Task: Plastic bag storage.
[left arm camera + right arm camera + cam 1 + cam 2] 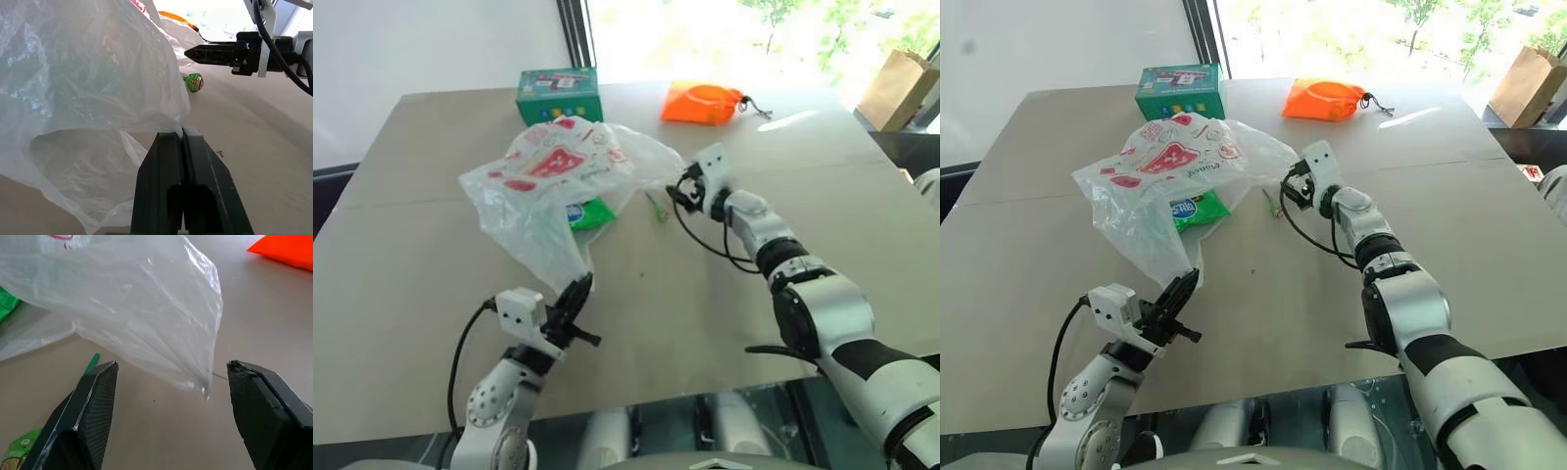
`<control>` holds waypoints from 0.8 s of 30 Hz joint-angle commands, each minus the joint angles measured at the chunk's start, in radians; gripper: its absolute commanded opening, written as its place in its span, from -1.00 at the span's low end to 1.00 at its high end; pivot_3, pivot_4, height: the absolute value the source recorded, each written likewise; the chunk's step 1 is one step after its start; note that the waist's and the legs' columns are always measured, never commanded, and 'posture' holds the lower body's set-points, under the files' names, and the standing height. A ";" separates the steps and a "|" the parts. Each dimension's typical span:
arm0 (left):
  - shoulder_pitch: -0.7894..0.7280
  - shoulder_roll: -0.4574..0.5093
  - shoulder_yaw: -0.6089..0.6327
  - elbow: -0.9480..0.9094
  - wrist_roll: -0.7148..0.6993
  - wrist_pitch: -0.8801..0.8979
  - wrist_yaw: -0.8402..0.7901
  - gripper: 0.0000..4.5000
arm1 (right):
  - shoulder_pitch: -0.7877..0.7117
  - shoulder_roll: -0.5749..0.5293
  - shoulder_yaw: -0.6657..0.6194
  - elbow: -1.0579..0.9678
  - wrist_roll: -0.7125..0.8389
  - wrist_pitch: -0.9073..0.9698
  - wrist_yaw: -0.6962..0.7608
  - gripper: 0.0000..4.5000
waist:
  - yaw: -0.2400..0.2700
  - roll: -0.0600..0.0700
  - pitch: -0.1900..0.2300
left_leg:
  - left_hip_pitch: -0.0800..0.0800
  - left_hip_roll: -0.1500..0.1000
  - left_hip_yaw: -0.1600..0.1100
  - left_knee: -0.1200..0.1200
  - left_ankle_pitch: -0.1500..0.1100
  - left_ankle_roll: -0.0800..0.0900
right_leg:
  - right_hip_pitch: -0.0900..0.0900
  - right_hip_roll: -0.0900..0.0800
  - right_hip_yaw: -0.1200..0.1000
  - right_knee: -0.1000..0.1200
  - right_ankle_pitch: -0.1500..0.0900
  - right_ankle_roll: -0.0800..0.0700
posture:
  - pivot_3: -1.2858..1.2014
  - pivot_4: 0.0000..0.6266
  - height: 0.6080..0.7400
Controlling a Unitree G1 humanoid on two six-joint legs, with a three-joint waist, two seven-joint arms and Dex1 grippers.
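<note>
The plastic bag (558, 171), thin translucent white with red printed patches, lies crumpled on the tan table (431, 255) and is lifted at its near corner. My left gripper (578, 292) is shut on that near corner; in the left wrist view the film is pinched between its fingertips (182, 132). My right gripper (172, 364) is open at the bag's right-hand corner, which hangs just ahead of the gap between its jaws without touching them. From the head it sits beside the bag's right edge (685, 188).
A green snack packet (594, 213) lies inside the bag. A small green wrapped sweet (194, 82) lies on the table near my right gripper. A green box (558, 94) and an orange drawstring pouch (703, 103) sit at the far edge. A brown paper bag (899, 88) stands beyond the table, far right.
</note>
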 commanded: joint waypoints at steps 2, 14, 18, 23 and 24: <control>0.014 0.002 -0.005 -0.030 0.015 -0.023 -0.006 -1.00 | -0.047 -0.004 -0.028 0.003 -0.006 -0.033 -0.026 0.60 | -0.002 0.000 0.000 | 0.000 0.000 0.000 0.000 0.000 0.000 | 0.000 0.000 0.000 0.000 0.000 0.000 | 0.03 -0.52 1.00; -0.032 0.033 -0.021 0.002 0.008 0.013 -0.047 -1.00 | -0.010 -0.054 -0.069 -0.003 -0.016 -0.059 -0.057 -0.98 | -0.002 0.000 0.000 | 0.000 0.000 0.000 0.000 0.000 0.000 | 0.000 0.000 0.000 0.000 0.000 0.000 | 0.03 -0.52 1.00; -0.039 0.045 -0.026 0.006 0.003 0.034 -0.065 -1.00 | 0.050 -0.110 -0.083 -0.035 -0.012 -0.063 -0.059 -0.98 | 0.000 0.000 0.000 | 0.000 0.000 0.000 0.000 0.000 0.000 | 0.000 0.000 0.000 0.000 0.000 0.000 | 0.03 -0.52 1.00; -0.041 0.048 -0.038 0.003 -0.009 0.059 -0.078 -1.00 | 0.207 -0.194 -0.093 -0.206 0.008 -0.026 -0.015 -0.98 | 0.007 0.001 0.000 | 0.000 0.000 -0.001 0.000 0.000 0.000 | 0.000 0.000 0.000 -0.001 0.000 0.000 | 0.03 -0.52 1.00; -0.042 0.049 -0.040 0.002 -0.012 0.065 -0.080 -1.00 | 0.265 -0.219 -0.098 -0.297 0.018 0.007 -0.001 -0.98 | 0.007 0.001 0.000 | -0.001 0.000 -0.001 0.000 0.000 0.000 | 0.001 0.000 0.001 -0.001 0.000 0.000 | 0.03 -0.52 1.00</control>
